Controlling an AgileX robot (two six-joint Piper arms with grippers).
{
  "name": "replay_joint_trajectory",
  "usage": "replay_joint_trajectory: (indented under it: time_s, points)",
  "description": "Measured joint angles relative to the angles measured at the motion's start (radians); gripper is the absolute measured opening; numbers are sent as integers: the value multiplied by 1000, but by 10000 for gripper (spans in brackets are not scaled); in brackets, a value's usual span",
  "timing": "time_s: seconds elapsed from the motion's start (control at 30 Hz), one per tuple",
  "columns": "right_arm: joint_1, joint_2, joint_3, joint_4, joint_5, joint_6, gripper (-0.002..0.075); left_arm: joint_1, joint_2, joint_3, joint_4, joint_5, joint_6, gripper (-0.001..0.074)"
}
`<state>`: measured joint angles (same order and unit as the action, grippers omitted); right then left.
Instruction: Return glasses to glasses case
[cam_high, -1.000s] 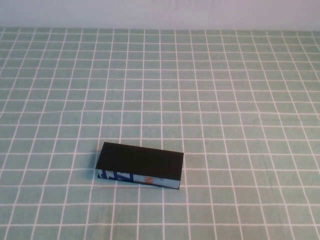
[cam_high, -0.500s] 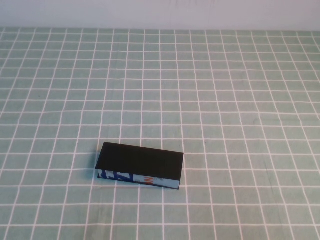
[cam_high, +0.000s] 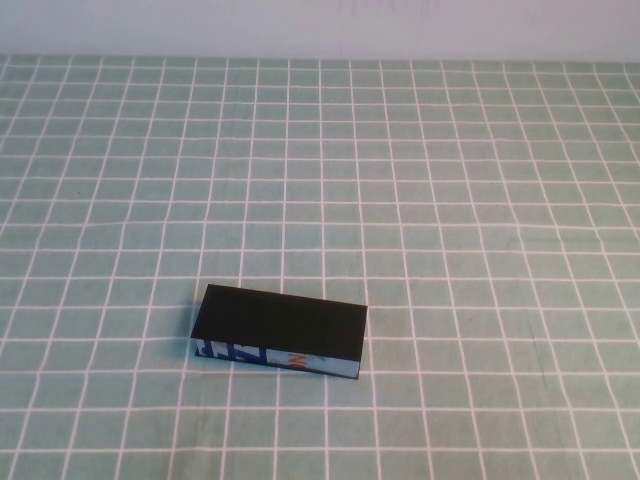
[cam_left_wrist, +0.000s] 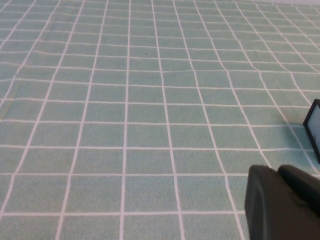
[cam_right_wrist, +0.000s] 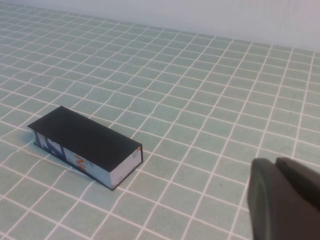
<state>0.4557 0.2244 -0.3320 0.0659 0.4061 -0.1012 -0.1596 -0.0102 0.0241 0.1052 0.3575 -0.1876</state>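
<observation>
Lying flat on the green checked cloth (cam_high: 450, 200), lid up and closed, with the case (cam_high: 280, 330) sitting in the near part of the table, a little left of centre in the high view. Running lengthwise from left to right, slightly skewed, the right end lying a touch nearer the robot. Showing the black lid on top and the light blue front edge with dark-blue and orange print facing the robot's side. Keeping exactly the same spot and the same angle as a second ago and half a second ago, with nothing on the cloth shifting between those moments and this one. Hanging low over bare cloth in its own wrist view, the left gripper (cam_left_wrist: 280, 200) showing only as a dark rounded mass at the picture's edge, with one pale end of the case (cam_left_wrist: 314, 127) just peeking in near it; not possible to tell whether wide, narrow or holding anything. Hovering likewise over the cloth in its wrist view, the right gripper (cam_right_wrist: 280, 195) appearing as the same kind of dark mass, well apart from the case (cam_right_wrist: 85, 147), which is lying whole and untouched; state there also not possible to tell. Staying outside the high view, both of them.
</observation>
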Motion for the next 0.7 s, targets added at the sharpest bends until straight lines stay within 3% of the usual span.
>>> replay_joint_trajectory:
  time_s: [0.5,0.7]
  points:
    - [-8,-17,0,-2,2,0,-12,0,0,0,0,0,0,2]
    - [-137,-91,2,-21,0,0,-12,0,0,0,0,0,0,2]
